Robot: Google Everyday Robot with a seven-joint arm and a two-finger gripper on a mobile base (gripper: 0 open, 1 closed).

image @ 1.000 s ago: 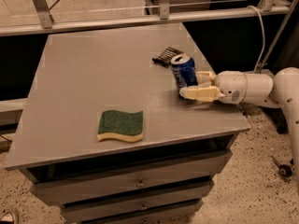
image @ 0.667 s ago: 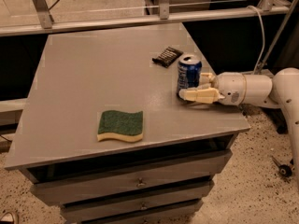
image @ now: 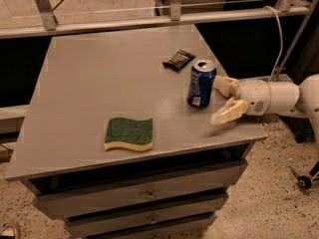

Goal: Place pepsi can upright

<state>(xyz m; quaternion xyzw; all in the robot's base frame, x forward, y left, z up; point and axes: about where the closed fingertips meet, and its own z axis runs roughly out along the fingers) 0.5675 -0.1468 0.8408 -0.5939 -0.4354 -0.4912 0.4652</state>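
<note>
The blue pepsi can (image: 201,83) stands upright on the grey table (image: 89,83), near its right edge, silver top up. My gripper (image: 223,102) is just to the right of the can, open, with one cream finger behind at the can's side and the other lower and nearer the table's front. The fingers do not hold the can; a small gap shows between them and it. The white arm reaches in from the right.
A green sponge with a yellow base (image: 129,133) lies near the table's front. A dark snack-bar wrapper (image: 178,59) lies behind the can. A metal rail (image: 149,21) runs behind the table. Drawers sit below the tabletop.
The can went from tilted in the gripper to standing upright on the table. The gripper has opened, let go of it and drawn back slightly to the right.
</note>
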